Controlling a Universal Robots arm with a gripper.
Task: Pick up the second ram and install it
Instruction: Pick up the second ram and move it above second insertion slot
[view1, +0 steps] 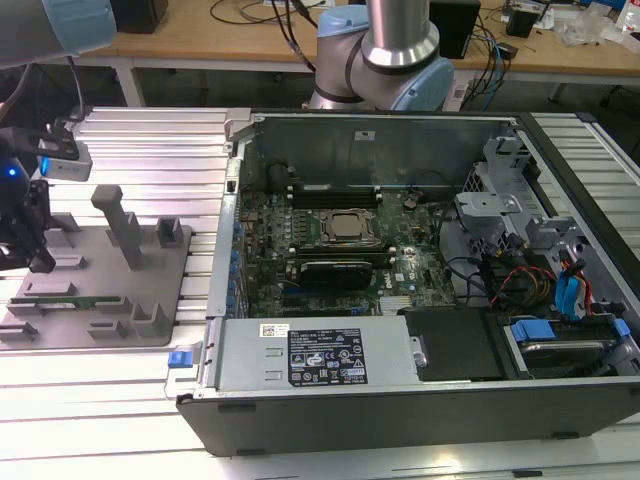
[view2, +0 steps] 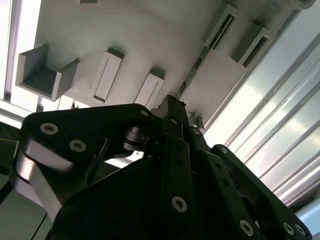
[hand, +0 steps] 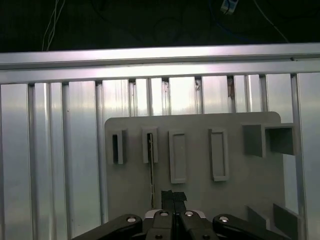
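Jaws: pressed together, gripping nothing; in the exterior view I hang over the 9 o'clock end of the fixture plate.
Second ram: thin strip on edge in a slot of the plate, just beside my jaws and not between them; can't tell if it touches them.
Fixture plate: grey and flat, with upright blocks and rectangular pockets.
Worktop: ribbed aluminium slats under the plate.
Computer case: open, on the worktop at 3 o'clock from the plate in the exterior view, well apart from my jaws.
Motherboard: inside the case, with the CPU socket near its middle.
Black card: at 6 o'clock from the socket.
Arm base: at 12 o'clock from the case.
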